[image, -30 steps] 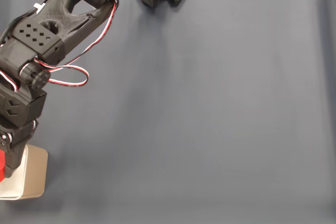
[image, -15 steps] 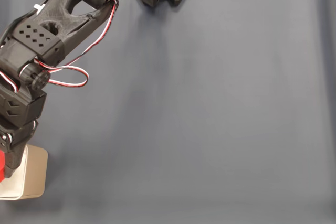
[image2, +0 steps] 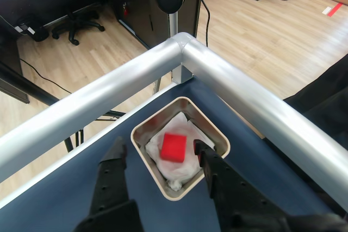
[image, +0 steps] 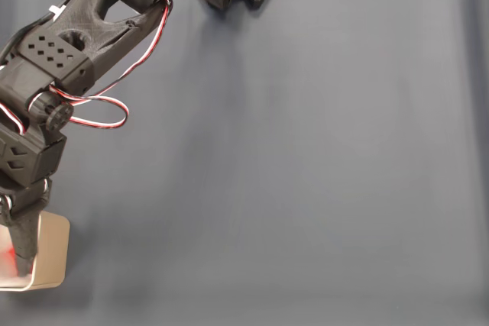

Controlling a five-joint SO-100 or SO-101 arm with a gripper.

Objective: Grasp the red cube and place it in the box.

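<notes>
Now red cube (image2: 173, 147) in box (image2: 142, 150), between spread fingers (image2: 115, 157)

The fixed view looks straight down from high above on the blue mat (image: 306, 173), with the arm (image: 69, 59) entering from the top left. The other view sits close behind the gripper (image2: 159, 156), looking down and forward past the table's metal rail (image2: 239, 85). Both views share the box (image: 50, 261) (image2: 157, 175) at the mat's corner

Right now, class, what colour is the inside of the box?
White: the box has a white lining under the red cube, clearest in the other view.
</notes>
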